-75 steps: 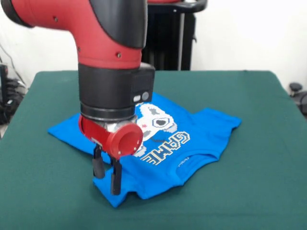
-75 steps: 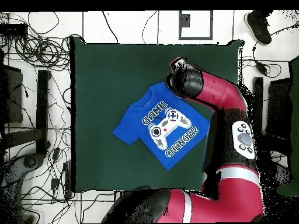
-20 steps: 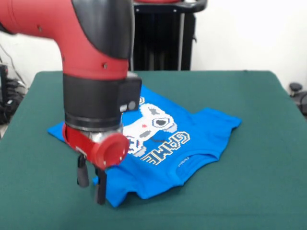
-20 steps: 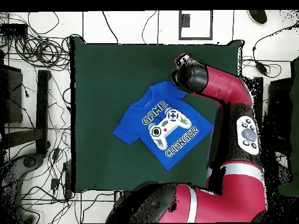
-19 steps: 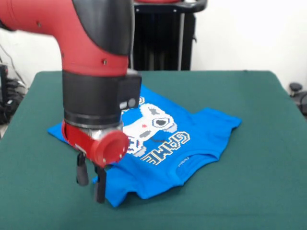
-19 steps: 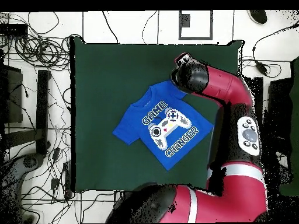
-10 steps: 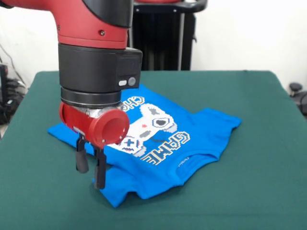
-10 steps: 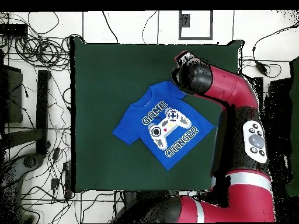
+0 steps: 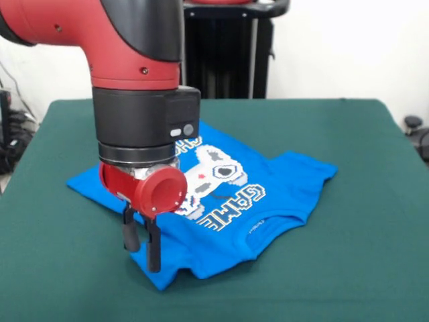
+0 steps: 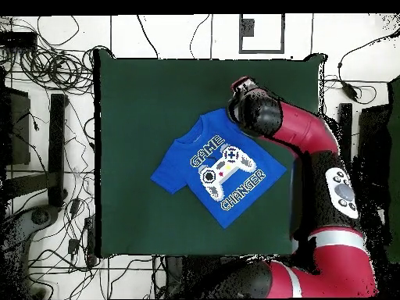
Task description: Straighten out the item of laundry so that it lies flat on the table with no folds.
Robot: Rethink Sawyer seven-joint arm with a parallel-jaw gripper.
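The item of laundry, a bright blue T-shirt with white controller print and "GAME" lettering, lies on the green table, with a folded-over ridge along its near edge. In the overhead view the item of laundry sits slanted right of the middle of the table. My gripper hangs open at the shirt's near left corner. One finger is over the blue cloth and the other at its edge, with nothing between them. In the overhead view the arm's wrist hides the gripper.
A black stand rises behind the table's far edge. Cables lie on the floor beside the table. The red arm crosses the table's right side in the overhead view.
Over the last second the gripper has shifted right, from beside the shirt's corner to over its edge, and it sits a little lower than half a second ago. The shirt has not moved.
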